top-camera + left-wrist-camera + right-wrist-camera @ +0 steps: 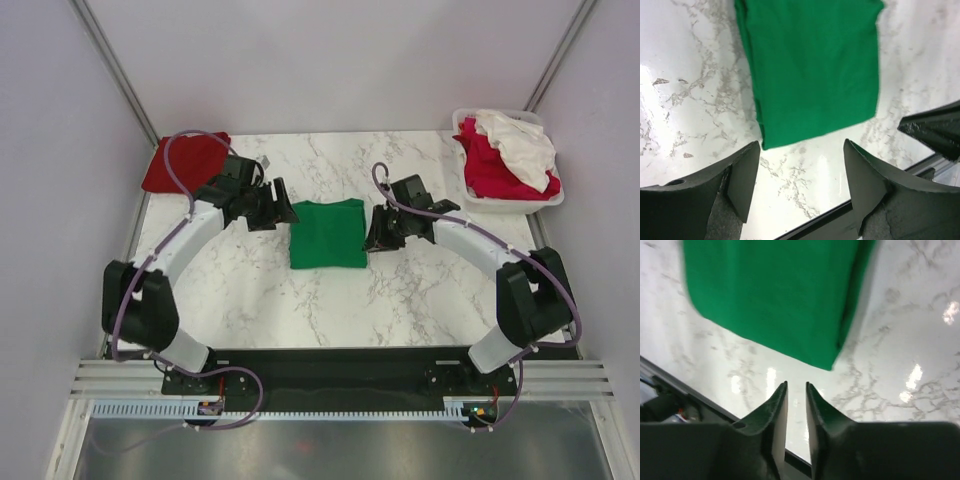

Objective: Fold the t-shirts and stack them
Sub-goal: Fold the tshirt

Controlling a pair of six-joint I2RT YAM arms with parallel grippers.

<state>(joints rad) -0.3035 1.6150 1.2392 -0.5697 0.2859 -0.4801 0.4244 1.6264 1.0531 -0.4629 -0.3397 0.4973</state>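
A bright green t-shirt lies folded into a flat rectangle at the middle of the marble table. My left gripper hovers just off its left edge, open wide, with only bare marble between the fingers. The green t-shirt fills the view ahead of those fingers. My right gripper sits off the shirt's right edge; its jaws stand a narrow gap apart with nothing in them, just short of the green t-shirt's corner. A dark red t-shirt lies folded at the back left.
A white plastic basket stands at the back right and holds a crumpled crimson-pink t-shirt with a white t-shirt on top. Grey walls close the table on three sides. The black base rail runs along the near edge.
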